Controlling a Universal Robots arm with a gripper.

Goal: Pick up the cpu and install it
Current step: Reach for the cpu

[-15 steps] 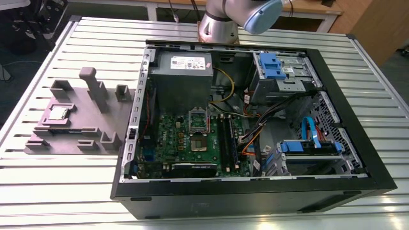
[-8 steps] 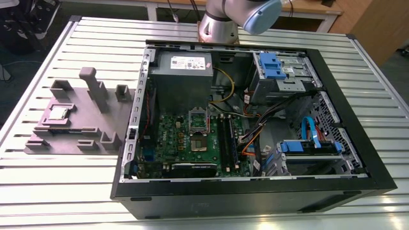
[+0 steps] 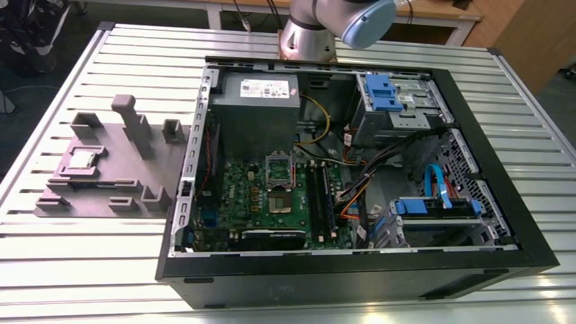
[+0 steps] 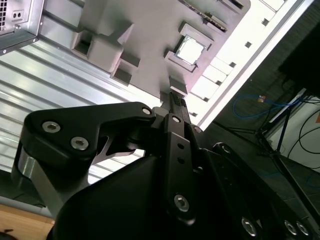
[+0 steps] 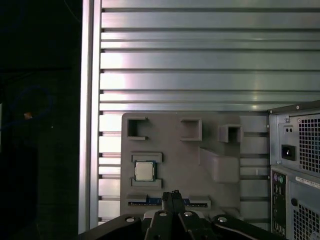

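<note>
Cpu [image 3: 83,159] lies flat in recess of grey fixture [image 3: 126,172] on slatted table [image 3: 81,263], at exterior view's left of open case [image 3: 360,270]. In first wrist view, gripper [image 5: 174,194] hangs over fixture edge, near cpu [image 5: 144,171], not touching. Claw pinched together, empty. Motherboard [image 3: 270,192] with socket [image 3: 278,202] inside case, well apart from cpu.
</note>
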